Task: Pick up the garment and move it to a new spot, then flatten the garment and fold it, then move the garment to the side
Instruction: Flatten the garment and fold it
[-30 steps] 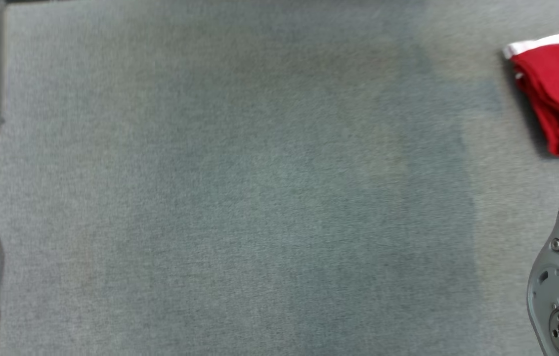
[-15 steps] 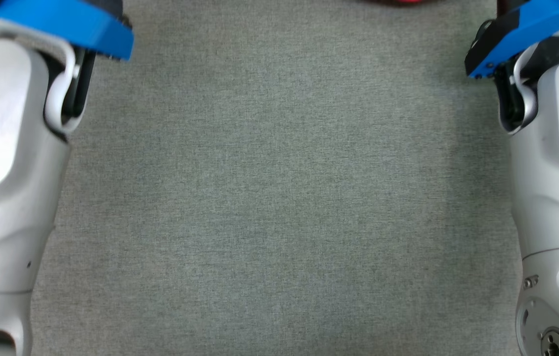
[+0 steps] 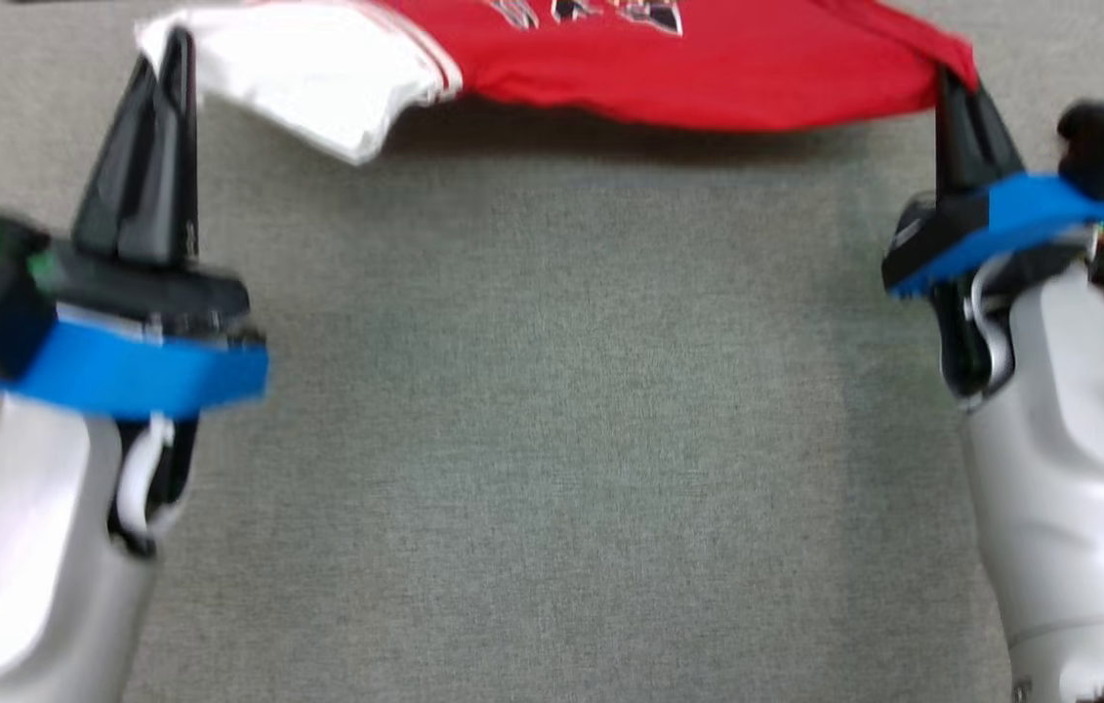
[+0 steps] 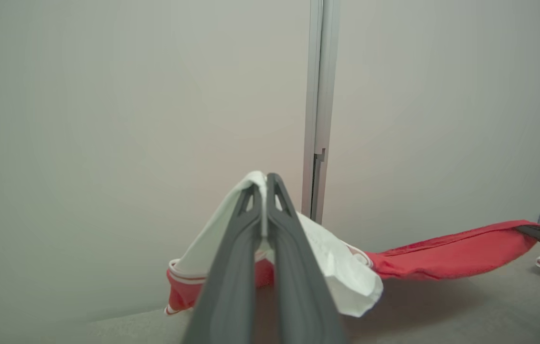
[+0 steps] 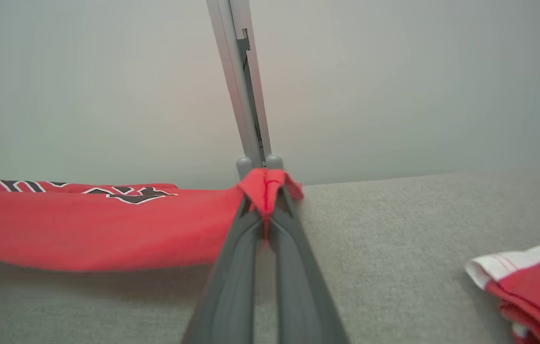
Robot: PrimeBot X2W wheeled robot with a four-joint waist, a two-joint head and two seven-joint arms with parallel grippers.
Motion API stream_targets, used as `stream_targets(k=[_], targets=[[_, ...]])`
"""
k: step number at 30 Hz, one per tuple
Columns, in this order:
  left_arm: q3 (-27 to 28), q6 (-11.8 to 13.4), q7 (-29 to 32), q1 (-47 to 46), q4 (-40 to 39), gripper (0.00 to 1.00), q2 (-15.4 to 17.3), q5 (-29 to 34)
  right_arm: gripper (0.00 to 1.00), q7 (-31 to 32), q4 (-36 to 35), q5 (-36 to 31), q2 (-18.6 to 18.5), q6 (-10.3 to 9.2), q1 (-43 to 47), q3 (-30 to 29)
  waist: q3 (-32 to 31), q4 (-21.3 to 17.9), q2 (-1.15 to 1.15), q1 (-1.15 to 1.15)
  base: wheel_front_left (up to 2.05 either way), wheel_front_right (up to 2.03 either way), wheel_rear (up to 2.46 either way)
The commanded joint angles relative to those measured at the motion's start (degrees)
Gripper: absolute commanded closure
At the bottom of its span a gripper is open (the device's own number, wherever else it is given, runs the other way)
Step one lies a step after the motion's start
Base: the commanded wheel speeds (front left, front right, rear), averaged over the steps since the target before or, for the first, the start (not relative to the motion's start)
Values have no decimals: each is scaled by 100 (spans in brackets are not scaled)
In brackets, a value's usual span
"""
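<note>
**Lifted and pulled wide**

The head camera has tipped up: the red jersey (image 3: 688, 68) now shows at 12 o'clock, stretched over the grey table (image 3: 552, 439). The left gripper (image 3: 178, 44) pinches its white sleeve (image 3: 317, 78), the right gripper (image 3: 947, 83) its other end. Next, lay it flat.

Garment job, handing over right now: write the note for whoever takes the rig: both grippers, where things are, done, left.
Left gripper: fingers shut on the garment, at its white sleeve end.
Right gripper: fingers shut on its red end.
The garment hangs stretched between them, raised over the grey surface.
A folded red-and-white garment lies to the right.
Done: pick-up. Left: lay it down, flatten, fold, move aside.
</note>
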Motion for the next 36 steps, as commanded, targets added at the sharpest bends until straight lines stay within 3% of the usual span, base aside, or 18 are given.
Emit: stream_targets(k=[1,9,15,19,25,36], targets=[[49,66,-31,347,-219,100,37,-17,100,-44,-147,107,-16,1,314,6,-227,-103,0,1,0,0,0],[147,590,-29,2670,-1357,100,57,-59,100,116,-1298,648,-17,1,2267,220,-1130,-110,0,1,0,0,0],[78,1030,122,4076,-2044,100,134,-14,100,610,-2683,852,-16,1,3879,183,-1549,-16,0,1,0,0,0],[-15,1184,358,4719,-2402,100,257,-53,100,1040,-3584,1002,-17,1,4827,129,-1699,10,0,1,0,0,0],[-217,1087,691,5041,-2300,100,293,-267,100,1575,-4029,1167,-16,1,5445,96,-1840,-10,0,1,0,0,0],[-477,625,816,4393,-1242,100,114,-547,100,1979,-3184,741,-17,1,5109,165,-1913,20,0,1,0,0,0]])
